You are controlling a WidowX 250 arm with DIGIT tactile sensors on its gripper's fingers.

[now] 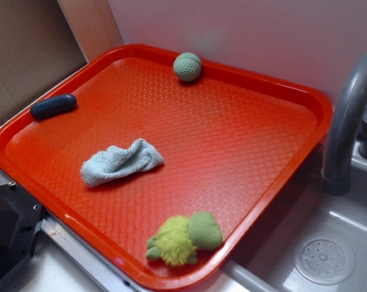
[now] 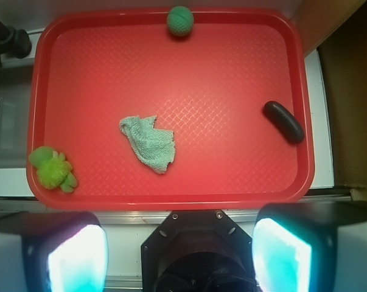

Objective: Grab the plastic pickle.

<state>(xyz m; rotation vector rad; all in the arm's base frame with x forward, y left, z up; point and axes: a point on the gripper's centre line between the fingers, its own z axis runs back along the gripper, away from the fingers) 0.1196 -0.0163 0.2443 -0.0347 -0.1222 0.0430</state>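
1. Clearly, the hand is released — in the wrist view its two fingers stand wide apart at the bottom edge, holding nothing, outside the near rim of the red tray.
2. The plastic pickle lies ahead of the hand and off to its right, flat on the tray close to the right rim, tilted diagonally.
3. A crumpled pale green cloth sits ahead of the hand and slightly left, near the tray's middle — well apart from the pickle.
4. A light green ball rests farthest ahead, against the tray's far rim.
5. A fuzzy yellow-green plush toy lies ahead and far left, in the near left corner of the tray.
6. Beyond the tray's left rim are a sink and a grey faucet.
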